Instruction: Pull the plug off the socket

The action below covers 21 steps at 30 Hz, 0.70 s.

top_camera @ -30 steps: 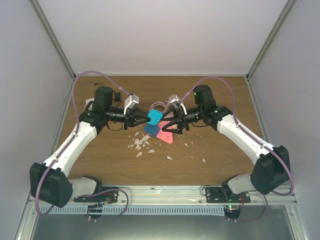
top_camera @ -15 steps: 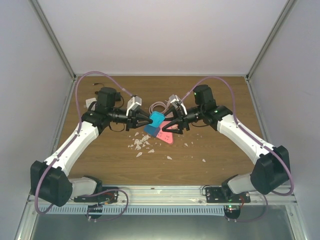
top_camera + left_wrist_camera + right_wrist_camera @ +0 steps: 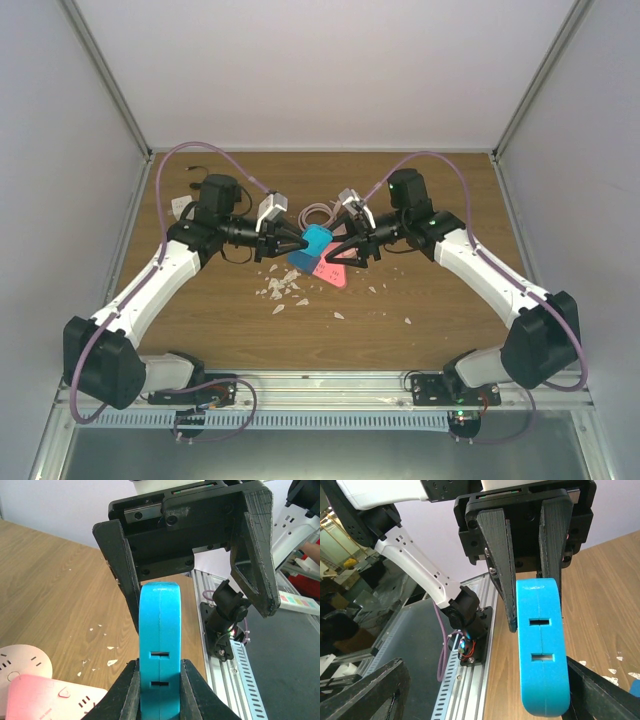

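My left gripper [image 3: 300,243] is shut on a blue plug [image 3: 316,240], gripping its flat sides and holding it well above the wooden table. In the left wrist view the plug [image 3: 160,645] stands edge-on between my fingers [image 3: 125,692], with two slots showing. The salmon-pink socket [image 3: 334,273] lies on the table just right of the plug, and its corner shows in the left wrist view [image 3: 47,700]. My right gripper [image 3: 343,256] is open wide above the socket, facing the plug [image 3: 542,645]. The plug does not touch the socket.
White flakes [image 3: 281,290] lie scattered in front of the socket. A pale coiled cable [image 3: 318,212] lies behind the grippers. A pale round disc [image 3: 20,662] lies beside the socket. A metal rail [image 3: 330,385] runs along the near edge.
My left gripper has moved a little to the right with the blue plug in it. The right arm has barely moved.
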Each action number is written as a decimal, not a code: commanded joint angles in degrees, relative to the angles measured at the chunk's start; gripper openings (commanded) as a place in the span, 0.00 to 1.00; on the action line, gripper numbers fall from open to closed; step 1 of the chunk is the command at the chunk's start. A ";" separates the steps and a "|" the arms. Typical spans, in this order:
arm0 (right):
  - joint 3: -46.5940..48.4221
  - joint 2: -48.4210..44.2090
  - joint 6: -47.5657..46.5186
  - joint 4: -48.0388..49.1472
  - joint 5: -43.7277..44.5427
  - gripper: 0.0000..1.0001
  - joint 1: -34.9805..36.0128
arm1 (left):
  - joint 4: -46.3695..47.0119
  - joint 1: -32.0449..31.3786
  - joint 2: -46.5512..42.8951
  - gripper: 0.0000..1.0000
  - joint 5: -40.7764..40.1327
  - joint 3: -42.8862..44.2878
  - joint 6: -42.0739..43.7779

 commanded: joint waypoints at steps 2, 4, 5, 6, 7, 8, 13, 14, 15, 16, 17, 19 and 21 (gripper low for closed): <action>0.20 -1.41 1.56 2.91 -7.75 0.79 1.23 | 0.98 -0.16 1.49 0.00 -5.41 1.44 -0.07; 0.25 -1.25 3.17 3.68 -8.57 0.80 1.21 | 0.91 -0.16 1.56 0.00 -5.80 1.35 0.12; 0.33 -1.11 3.57 3.97 -8.67 0.81 1.23 | 0.84 -0.20 1.63 0.00 -6.01 1.34 0.32; 0.48 -1.14 3.61 3.97 -8.36 0.81 1.21 | 0.80 -0.21 1.69 0.00 -5.99 1.34 0.39; 0.73 -1.03 3.33 3.69 -7.70 0.82 1.20 | 0.75 -0.16 1.74 0.00 -5.76 1.34 0.59; 0.99 -1.06 2.84 3.24 -6.54 0.84 1.07 | 0.62 -0.06 1.84 0.00 -5.43 1.41 1.03; 0.13 -2.65 2.81 3.82 2.22 0.96 -1.78 | -0.37 1.26 1.64 0.00 -4.13 0.90 3.06; -0.41 -3.02 3.72 4.79 3.24 0.99 -2.80 | -0.50 1.37 1.55 0.00 -4.06 0.64 3.41; -0.90 -3.43 4.41 5.62 4.15 0.99 -3.97 | -0.48 1.57 1.39 0.00 -3.97 0.40 3.58; -1.20 -3.59 4.70 5.98 5.20 1.00 -4.97 | -0.37 1.87 1.33 0.00 -3.88 0.11 3.64; -1.32 -3.70 4.63 6.13 6.03 1.00 -5.81 | -0.23 2.21 1.32 0.00 -3.80 -0.10 3.71; -1.49 -3.94 3.69 5.67 7.24 1.00 -7.06 | -0.02 3.34 1.60 0.00 -3.40 -0.53 3.70; -1.84 -4.27 2.46 5.25 8.14 1.00 -7.87 | -0.14 4.79 2.28 0.00 -3.25 -0.72 3.86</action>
